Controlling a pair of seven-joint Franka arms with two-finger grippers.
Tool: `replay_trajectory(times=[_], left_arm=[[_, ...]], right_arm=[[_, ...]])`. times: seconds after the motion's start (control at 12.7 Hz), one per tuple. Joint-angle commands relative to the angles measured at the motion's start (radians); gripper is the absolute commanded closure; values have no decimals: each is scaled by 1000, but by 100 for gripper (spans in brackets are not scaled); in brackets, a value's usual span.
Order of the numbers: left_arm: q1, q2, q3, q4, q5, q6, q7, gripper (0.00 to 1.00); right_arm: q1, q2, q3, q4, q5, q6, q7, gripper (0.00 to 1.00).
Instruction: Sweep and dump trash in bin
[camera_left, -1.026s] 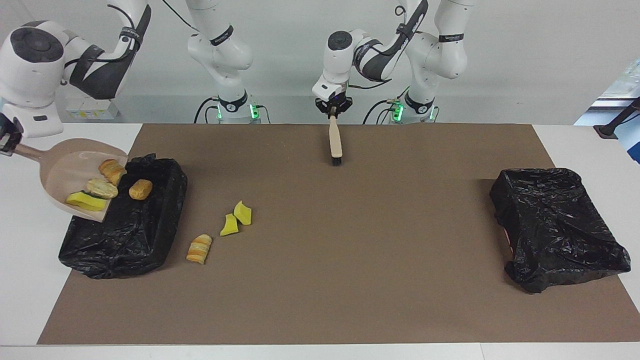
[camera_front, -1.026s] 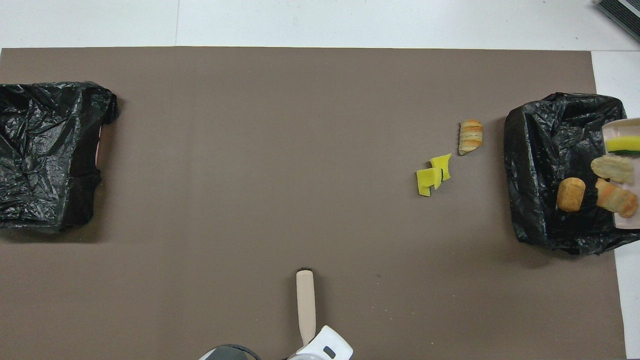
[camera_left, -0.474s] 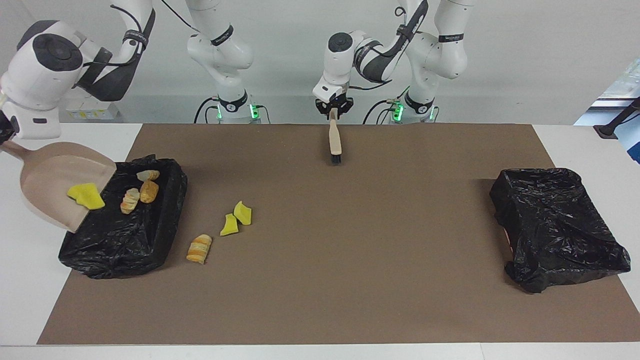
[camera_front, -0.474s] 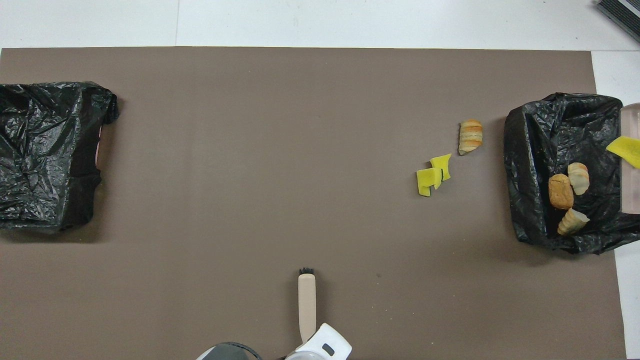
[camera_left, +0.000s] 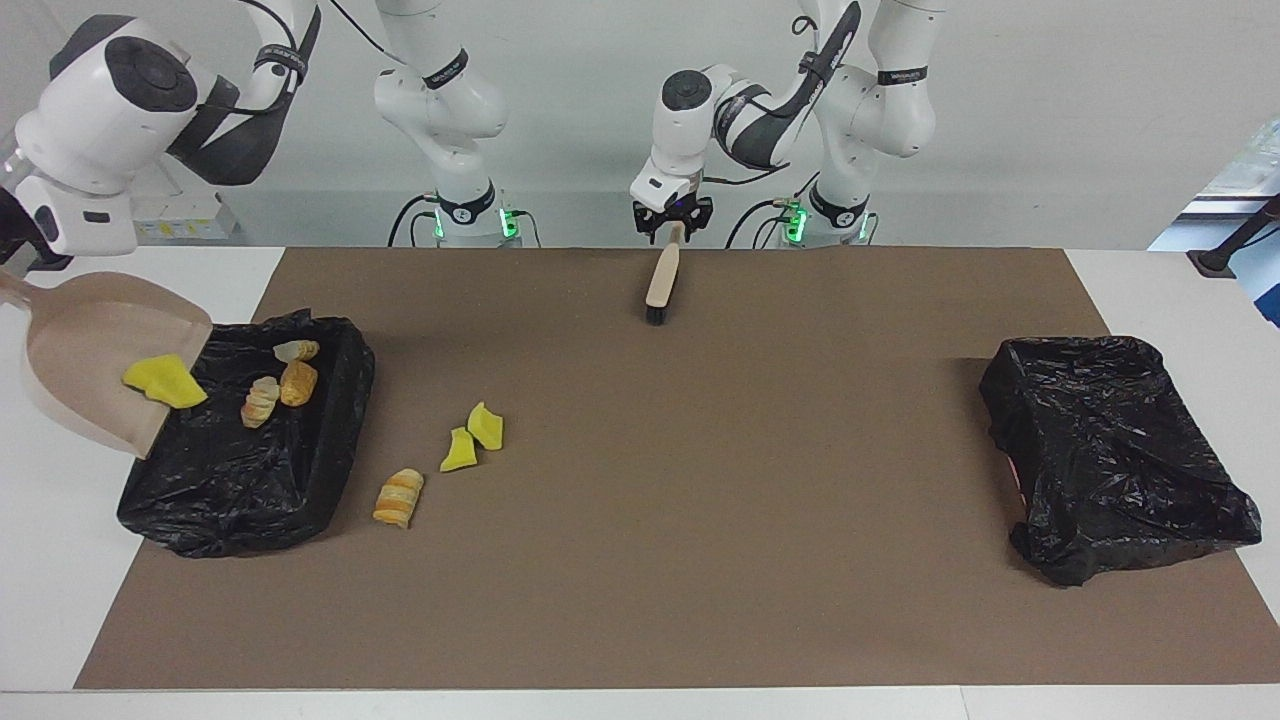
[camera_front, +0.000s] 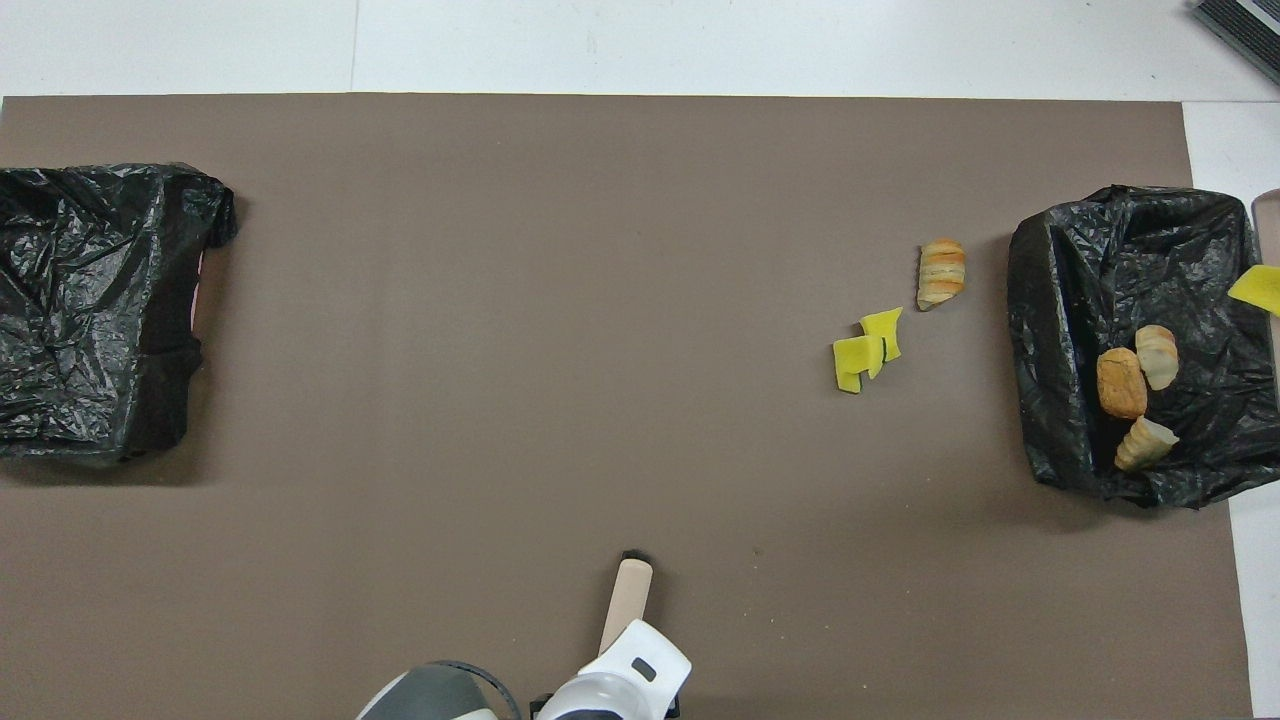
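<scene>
My right gripper (camera_left: 12, 268) is shut on the handle of the beige dustpan (camera_left: 85, 350), which it holds tilted over the edge of a black-lined bin (camera_left: 320, 470). One yellow sponge piece (camera_left: 163, 382) clings to the pan's lip. Three bread bits (camera_left: 297, 383) lie in the bin (camera_front: 1050, 300). On the mat beside the bin lie two yellow sponge pieces (camera_left: 472, 437) and a bread roll (camera_left: 399, 497). My left gripper (camera_left: 672, 222) stands open around the top of the brush (camera_left: 660, 280), whose bristles rest on the mat near the robots.
A second black-lined bin (camera_left: 1110, 450) sits at the left arm's end of the brown mat (camera_left: 700, 500). White table (camera_left: 40, 560) borders the mat on every side but the robots'.
Two bread bits slid off the dustpan into the bin, and the pan drew back outward with the yellow sponge still on it. The left gripper opened and the brush handle leaned sideways.
</scene>
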Motion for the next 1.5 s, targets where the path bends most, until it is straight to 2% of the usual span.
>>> replay_trajectory(times=[0.0, 0.16, 0.32, 0.47, 0.71, 1.03, 1.18, 1.42], left_arm=[[117, 8, 1, 103, 54, -140, 126, 0], [202, -3, 3, 155, 131, -170, 172, 0], [324, -16, 4, 245, 140, -229, 287, 0], [417, -4, 3, 366, 165, -326, 393, 0], [504, 11, 3, 489, 211, -369, 470, 0], [636, 51, 6, 724, 231, -547, 643, 0], [716, 57, 7, 830, 232, -652, 753, 0], [787, 97, 10, 943, 231, -763, 818, 0]], right_arm=[[-29, -20, -2, -15, -13, 31, -130, 100], [-31, -14, -2, 1, 37, 5, -184, 100], [-34, -10, -4, 7, 161, -31, -271, 100], [-19, -10, 2, 8, 156, -17, -270, 100], [-11, -10, 11, 27, 204, -34, -248, 100], [-9, -13, 11, 28, 491, -93, -244, 100], [4, -14, 13, 28, 600, -124, -174, 100], [55, -19, 33, 27, 657, -184, 6, 100]])
